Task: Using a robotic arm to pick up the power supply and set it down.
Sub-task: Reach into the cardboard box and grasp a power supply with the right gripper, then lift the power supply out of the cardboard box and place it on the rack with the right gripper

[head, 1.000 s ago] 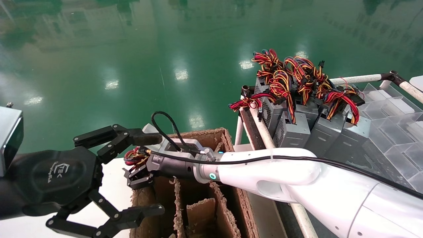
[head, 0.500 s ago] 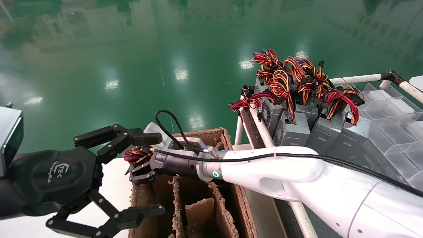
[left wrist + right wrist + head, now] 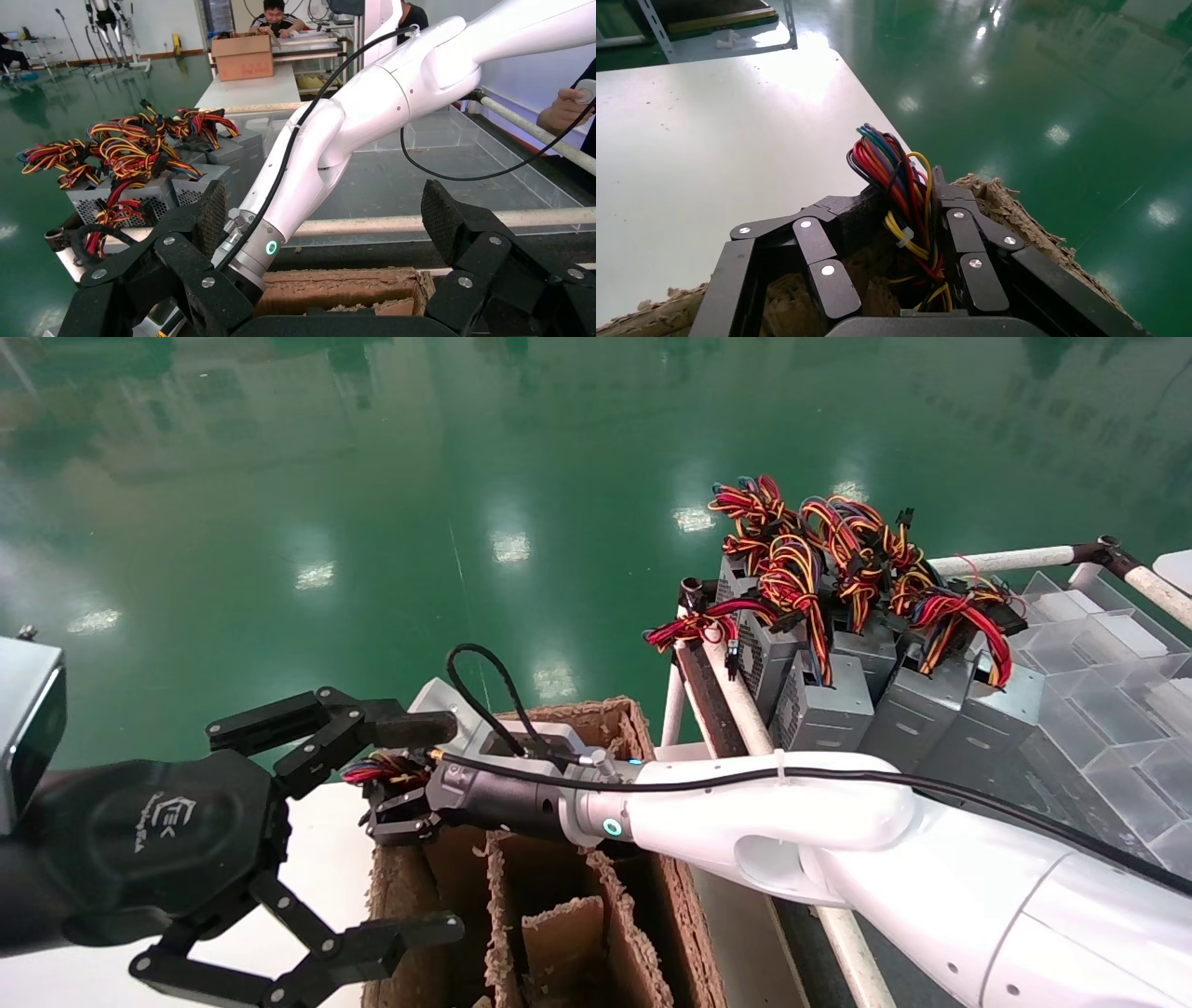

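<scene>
My right gripper [image 3: 396,812] reaches over the far-left compartment of the brown divided cardboard box [image 3: 643,728]. It is shut on the red, yellow and black wire bundle [image 3: 891,175] of the power supply, with the wires pinched between its fingers [image 3: 965,239]. The bundle [image 3: 382,770] sticks up past the fingertips. The power supply's grey body is hidden down in the compartment. My left gripper [image 3: 433,827] hangs open beside the box's near-left side and holds nothing.
Several more grey power supplies [image 3: 829,700] with tangled wires lean on a rack at the right, beside clear plastic trays [image 3: 1108,710]. The box stands on a white table [image 3: 317,868] that ends at the green floor. A white rail [image 3: 393,225] runs to the right of the box.
My right arm has barely moved, its gripper staying on the wire bundle above the box's far-left compartment. The left arm has not moved.
</scene>
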